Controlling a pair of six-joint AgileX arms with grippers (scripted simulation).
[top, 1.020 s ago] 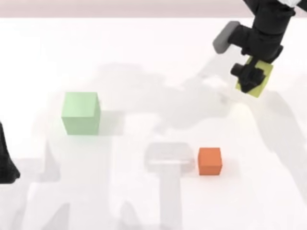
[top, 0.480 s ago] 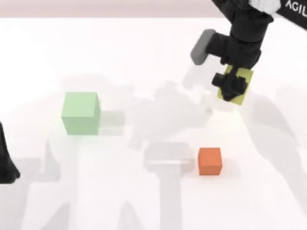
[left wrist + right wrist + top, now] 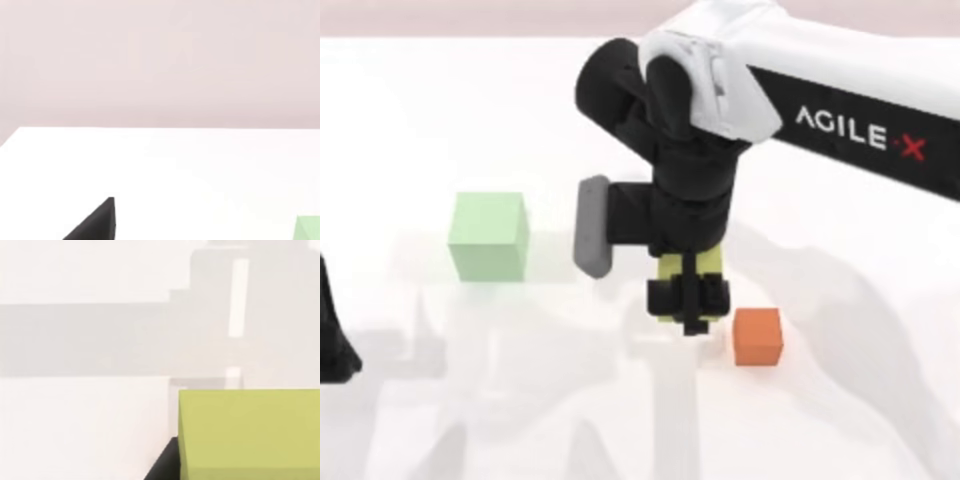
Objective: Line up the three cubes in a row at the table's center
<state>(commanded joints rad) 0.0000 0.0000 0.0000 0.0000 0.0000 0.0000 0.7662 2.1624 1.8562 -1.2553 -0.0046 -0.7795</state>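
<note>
The right gripper point(image 3: 688, 312) has its fingers clamped on the yellow-green cube point(image 3: 688, 270), hanging above the table point(image 3: 840, 420) just left of the orange cube point(image 3: 757, 336); the pale green cube point(image 3: 488, 236) lies well apart, further left.

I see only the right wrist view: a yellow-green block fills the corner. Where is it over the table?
Observer: The top view shows the yellow-green cube held in the right pincer, between the pale green cube and the orange cube.
Operator: Which one is nearer?
Observer: The orange cube, just at its right; the pale green one is well to its left.
Operator: And the left arm?
Observer: Parked at the table's left edge; its wrist view catches only a corner of the pale green cube.
</note>
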